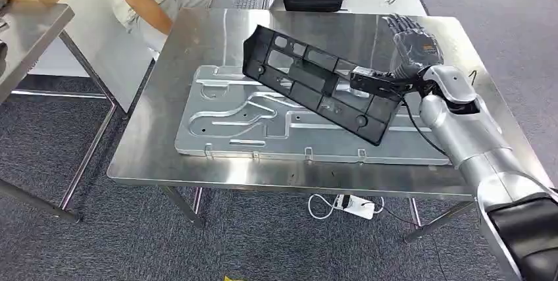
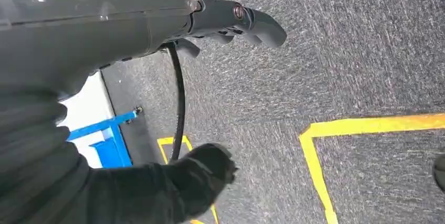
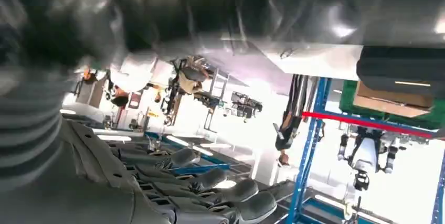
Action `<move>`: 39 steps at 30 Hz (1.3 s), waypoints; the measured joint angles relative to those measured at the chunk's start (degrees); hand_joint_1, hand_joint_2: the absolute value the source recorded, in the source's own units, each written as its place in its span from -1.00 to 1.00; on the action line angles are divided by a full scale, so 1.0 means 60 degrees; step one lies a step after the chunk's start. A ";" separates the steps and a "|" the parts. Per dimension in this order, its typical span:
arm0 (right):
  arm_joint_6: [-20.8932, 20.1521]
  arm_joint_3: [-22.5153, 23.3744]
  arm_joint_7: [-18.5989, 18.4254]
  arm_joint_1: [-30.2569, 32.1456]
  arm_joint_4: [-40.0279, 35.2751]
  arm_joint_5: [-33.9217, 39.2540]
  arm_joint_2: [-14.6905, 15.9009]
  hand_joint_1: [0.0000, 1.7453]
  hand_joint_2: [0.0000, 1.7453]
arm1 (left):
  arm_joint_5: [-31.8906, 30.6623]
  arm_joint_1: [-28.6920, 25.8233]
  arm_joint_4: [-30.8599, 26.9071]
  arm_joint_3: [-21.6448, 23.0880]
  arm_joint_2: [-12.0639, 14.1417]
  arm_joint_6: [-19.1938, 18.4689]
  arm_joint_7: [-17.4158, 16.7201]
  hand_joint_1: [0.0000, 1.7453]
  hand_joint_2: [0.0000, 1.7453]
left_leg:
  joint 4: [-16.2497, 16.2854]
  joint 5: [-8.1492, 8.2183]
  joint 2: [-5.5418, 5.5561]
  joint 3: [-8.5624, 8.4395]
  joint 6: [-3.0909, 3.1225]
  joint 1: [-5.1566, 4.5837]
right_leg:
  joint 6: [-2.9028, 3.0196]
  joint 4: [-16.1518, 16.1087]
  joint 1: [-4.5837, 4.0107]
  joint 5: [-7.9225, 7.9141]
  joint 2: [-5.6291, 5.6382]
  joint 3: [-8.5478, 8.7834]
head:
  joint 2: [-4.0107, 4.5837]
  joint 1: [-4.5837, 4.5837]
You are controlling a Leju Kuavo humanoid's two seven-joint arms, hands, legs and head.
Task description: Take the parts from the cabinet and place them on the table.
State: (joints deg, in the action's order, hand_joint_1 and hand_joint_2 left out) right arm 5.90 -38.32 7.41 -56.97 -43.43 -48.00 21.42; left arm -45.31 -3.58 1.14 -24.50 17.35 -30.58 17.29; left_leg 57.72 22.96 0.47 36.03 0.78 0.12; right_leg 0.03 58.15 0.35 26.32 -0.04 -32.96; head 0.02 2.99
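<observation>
right now the black plastic part [image 1: 316, 83] sits tilted over the stamped metal panel [image 1: 263, 126] on the table [image 1: 197, 37], its long axis running from the far left down toward the near right. its lower right end lies just beside the right arm's wrist, and its far left end looks raised off the panel. the right hand [image 1: 409, 36] is past that end, farther across the table, fingers extended and apart with nothing between them, so it looks released from the part; the right wrist view shows those fingers [image 3: 231, 192] lying straight. the part lies to the left of this hand and is already on the table side of the job. the left hand [image 2: 236, 22] hangs toward the carpet, fingers loosely curled, holding nothing. judging by position, the right arm is far nearer the part; pulling back clear of its near end is what matters next.
</observation>
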 joint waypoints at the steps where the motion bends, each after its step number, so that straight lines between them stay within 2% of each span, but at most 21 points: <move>1: 0.0004 0.0004 0.0026 -0.0002 0.0018 0.0000 -0.0007 -1.00 -1.00 | -0.0044 0.0001 0.0000 -0.0007 0.0000 0.0000 -0.0004 -1.00 -1.00 | 0.0000 0.0000 0.0000 0.0000 0.0000 0.0003 | 0.0007 0.0000 -0.0004 0.0004 -0.0001 0.0001 | 0.0000 -0.0004; 25: 0.0004 0.0065 0.0211 0.0003 0.0252 0.0272 -0.0182 -1.00 -1.00 | -0.0193 0.0000 0.0000 -0.0116 -0.0077 0.0015 -0.0018 -1.00 -1.00 | 0.0004 0.0004 0.0001 0.0005 0.0002 0.0007 | 0.0006 0.0006 0.0002 0.0005 -0.0001 0.0000 | 0.0000 -0.0003; 26: -0.0022 0.0128 0.0270 0.0011 0.0248 0.0427 -0.0219 -1.00 -1.00 | -0.0211 0.0000 0.0000 -0.0160 -0.0077 0.0018 -0.0018 -1.00 -1.00 | 0.0030 0.0015 0.0004 0.0012 0.0013 -0.0018 | -0.0003 -0.0004 0.0054 -0.0001 -0.0002 0.0000 | 0.0000 0.0000; 30: -0.0106 0.0295 0.0423 0.0132 -0.0055 0.0907 -0.0321 -1.00 -1.00 | -0.0310 -0.0001 0.0004 -0.0251 -0.0084 0.0044 -0.0018 -1.00 -1.00 | 0.0058 0.0050 0.0003 0.0015 0.0056 -0.0023 | -0.0044 -0.0001 0.0064 0.0021 0.0000 0.0009 | 0.0000 0.0000; 34: -0.0099 0.0419 0.0459 0.0435 -0.0846 0.1188 -0.0419 -1.00 -1.00 | -0.0361 -0.0016 0.0004 -0.0335 -0.0091 0.0077 -0.0026 -1.00 -1.00 | 0.0057 0.0020 0.0003 -0.0002 0.0150 -0.0042 | -0.0149 -0.0029 0.0077 -0.0018 0.0002 0.0054 | 0.0000 0.0000; 35: -0.0073 0.0437 0.0373 0.0647 -0.1406 0.1152 -0.0444 -1.00 -1.00 | -0.0364 -0.0017 0.0004 -0.0389 -0.0102 0.0124 -0.0047 -1.00 -1.00 | -0.0126 -0.0070 -0.0034 -0.0091 0.0197 0.0091 | -0.0168 0.0020 0.0037 0.0079 0.0008 0.0051 | 0.0000 0.0000; 36: -0.0036 0.0437 0.0181 0.0869 -0.1944 0.1056 -0.0459 -1.00 -1.00 | -0.0375 -0.0008 0.0000 -0.0448 -0.0139 0.0160 -0.0073 -1.00 -1.00 | -0.0187 -0.0107 -0.0051 -0.0124 0.0202 0.0071 | -0.0177 0.0213 0.0056 0.0311 0.0009 0.0004 | 0.0000 -0.0007; 37: -0.0022 0.0437 -0.0030 0.1102 -0.2465 0.0932 -0.0536 -1.00 -1.00 | -0.0390 -0.0002 0.0000 -0.0506 -0.0157 0.0197 -0.0095 -1.00 -1.00 | -0.0200 -0.0126 -0.0061 -0.0123 0.0233 0.0073 | -0.0177 0.0756 0.0059 0.0752 0.0014 -0.0199 | 0.0000 -0.0018; 39: 0.0000 0.0419 -0.0368 0.1676 -0.3470 0.0659 -0.0645 -1.00 -1.00 | -0.0393 0.0003 0.0000 -0.0576 -0.0233 0.0237 -0.0139 -1.00 -1.00 | -0.0187 -0.0127 -0.0067 -0.0088 0.0235 0.0071 | -0.0210 0.2242 0.0076 0.1537 0.0011 -0.0777 | 0.0000 -0.0018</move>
State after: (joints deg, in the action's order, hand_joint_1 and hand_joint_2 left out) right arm 5.90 -35.80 5.20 -46.91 -64.25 -44.04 17.55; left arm -47.67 -3.57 1.14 -27.96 15.95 -29.16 16.46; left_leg 56.60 22.20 0.07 35.50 2.19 0.55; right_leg -1.23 71.60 0.81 35.55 0.03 -37.62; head 0.02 2.89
